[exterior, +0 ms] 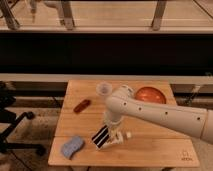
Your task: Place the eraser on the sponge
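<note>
The eraser (100, 138), a black block with white stripes, lies tilted on the wooden table (165, 145) near the front middle. My gripper (112, 137) hangs at the end of the white arm that reaches in from the right. It is down at the eraser's right end and shut on it. The sponge (72, 146), a small light-blue pad with wavy edges, lies flat at the front left corner, a short way left of the eraser.
A reddish-brown oblong object (82, 105) lies at the middle left. A clear cup (103, 89) stands at the back, and an orange bowl (150, 95) at the back right. A small white piece (128, 134) lies beside the gripper. A black chair base (15, 125) stands left of the table.
</note>
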Controlling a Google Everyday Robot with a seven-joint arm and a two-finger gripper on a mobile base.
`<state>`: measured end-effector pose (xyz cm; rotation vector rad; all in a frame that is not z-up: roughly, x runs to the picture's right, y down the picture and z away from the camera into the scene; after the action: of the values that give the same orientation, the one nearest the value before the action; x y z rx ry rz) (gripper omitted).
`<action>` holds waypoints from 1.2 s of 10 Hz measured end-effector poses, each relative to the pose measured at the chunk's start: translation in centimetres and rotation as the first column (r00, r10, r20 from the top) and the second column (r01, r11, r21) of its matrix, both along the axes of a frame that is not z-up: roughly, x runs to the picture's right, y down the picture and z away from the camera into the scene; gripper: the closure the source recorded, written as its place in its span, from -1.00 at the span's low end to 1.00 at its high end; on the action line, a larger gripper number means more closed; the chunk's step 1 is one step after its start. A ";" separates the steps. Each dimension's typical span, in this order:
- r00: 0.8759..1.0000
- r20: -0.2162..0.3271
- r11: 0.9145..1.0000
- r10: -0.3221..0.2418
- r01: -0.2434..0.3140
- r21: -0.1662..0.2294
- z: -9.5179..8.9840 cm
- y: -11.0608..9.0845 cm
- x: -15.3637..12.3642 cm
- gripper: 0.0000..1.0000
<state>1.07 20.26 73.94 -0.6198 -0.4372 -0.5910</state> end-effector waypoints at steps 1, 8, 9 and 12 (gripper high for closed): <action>1.000 0.005 1.000 -0.004 0.004 0.004 -0.1 -0.1 0.2 0.99; 0.999 0.029 0.999 -0.026 0.026 0.022 -1.1 -0.6 -2.4 0.99; 0.999 0.030 0.999 -0.028 0.027 0.022 -1.1 -0.5 -2.4 0.99; 0.998 0.048 0.999 -0.038 0.037 0.027 -1.5 -0.4 -5.2 0.99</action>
<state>-4.17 19.89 72.46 -0.5905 -0.4636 -0.6481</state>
